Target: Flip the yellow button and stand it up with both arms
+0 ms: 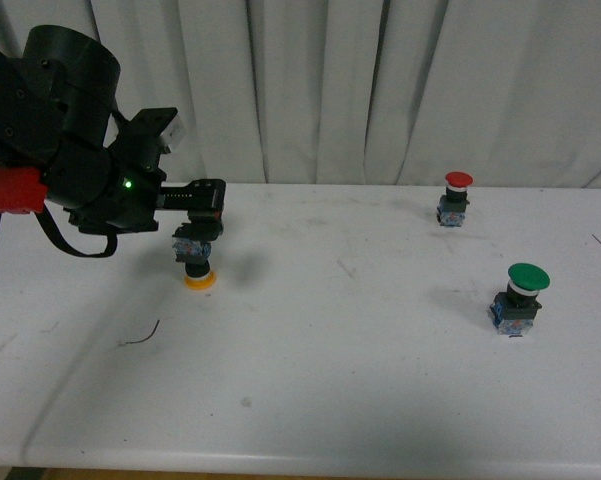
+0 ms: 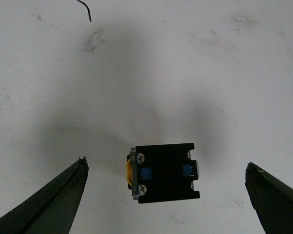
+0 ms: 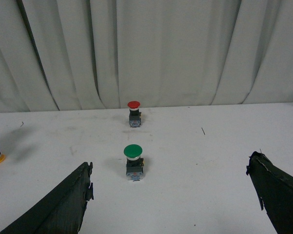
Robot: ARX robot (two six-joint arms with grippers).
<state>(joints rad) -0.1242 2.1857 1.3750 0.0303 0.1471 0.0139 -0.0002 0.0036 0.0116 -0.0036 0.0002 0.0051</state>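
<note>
Yellow button [image 1: 197, 264] stands cap-down on the worktop [image 1: 380, 380]. Left end effector [image 2: 166, 164] is spread wide astride it and should lower centred, then pinch the block squarely. Right end effector [image 3: 170, 161] is spread, empty.

Black left arm [image 1: 65, 120] bears red block [image 1: 13, 190], green light [image 1: 128, 184].

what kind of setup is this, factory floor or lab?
Probably a staged lab bench, not a factory: white table, white curtain backdrop, and a yellow button, red button and green button sitting loose on it.
</note>
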